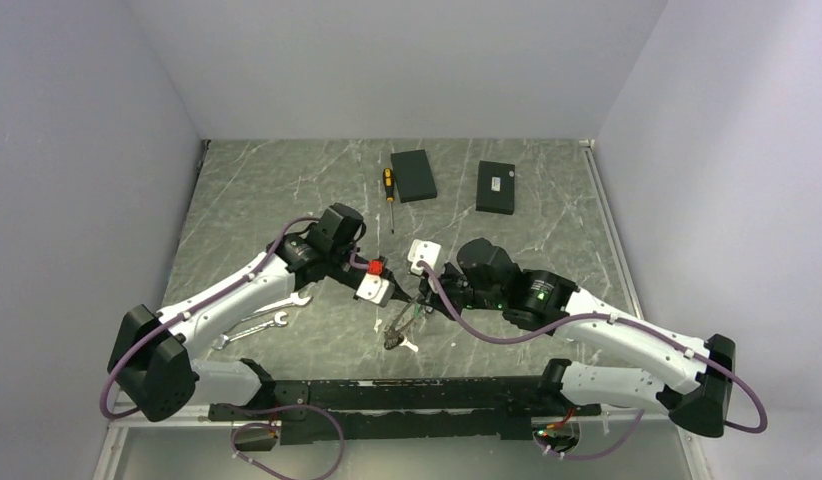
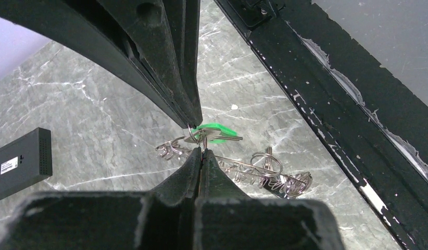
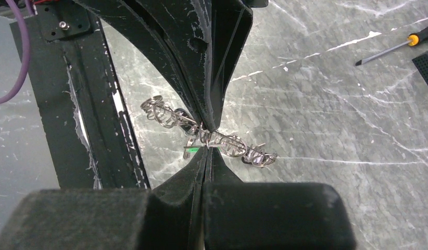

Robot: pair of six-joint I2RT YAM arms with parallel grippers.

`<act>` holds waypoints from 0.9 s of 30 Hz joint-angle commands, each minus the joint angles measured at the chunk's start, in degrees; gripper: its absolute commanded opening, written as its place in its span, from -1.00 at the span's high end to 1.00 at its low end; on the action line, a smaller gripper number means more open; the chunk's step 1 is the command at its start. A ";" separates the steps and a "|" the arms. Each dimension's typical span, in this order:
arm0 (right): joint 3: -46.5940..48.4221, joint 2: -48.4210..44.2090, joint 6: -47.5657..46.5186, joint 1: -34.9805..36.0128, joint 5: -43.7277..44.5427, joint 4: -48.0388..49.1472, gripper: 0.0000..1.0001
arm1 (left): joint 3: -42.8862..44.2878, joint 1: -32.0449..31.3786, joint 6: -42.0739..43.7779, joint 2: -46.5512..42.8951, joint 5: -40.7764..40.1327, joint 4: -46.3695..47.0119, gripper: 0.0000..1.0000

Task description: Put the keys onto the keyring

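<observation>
The keyring (image 1: 397, 328) is a thin wire ring strung with several small keys and wire loops, and it hangs a little above the table between the two grippers. My left gripper (image 1: 379, 290) is shut on its wire (image 2: 203, 150). My right gripper (image 1: 423, 292) is shut on it from the other side (image 3: 205, 147). The two sets of fingertips almost meet. A key with a green head (image 2: 218, 132) hangs at the pinch point, and it also shows in the right wrist view (image 3: 192, 150). The rest of the bunch (image 2: 274, 177) trails off sideways (image 3: 248, 152).
Two flat black boxes (image 1: 413, 175) (image 1: 497, 187) and a black-and-yellow screwdriver (image 1: 389, 192) lie at the back. Two silver spanners (image 1: 262, 318) lie under the left arm. A black rail (image 1: 387, 395) runs along the near edge. A shiny key hangs from the end of the bunch.
</observation>
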 commanded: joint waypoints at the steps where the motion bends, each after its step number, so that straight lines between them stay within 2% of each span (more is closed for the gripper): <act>1: 2.05 0.19 -0.78 0.43 3.68 0.23 1.00 | 2.47 -0.80 1.36 -0.40 1.71 0.25 1.00; 11: 0.70 -4.30 -0.25 0.51 7.58 1.80 1.00 | 2.08 -1.15 1.42 -0.32 0.26 0.31 1.00; 27: 1.12 -1.37 -1.83 1.43 0.90 0.74 1.00 | 2.83 -1.17 0.49 0.49 3.32 0.23 1.00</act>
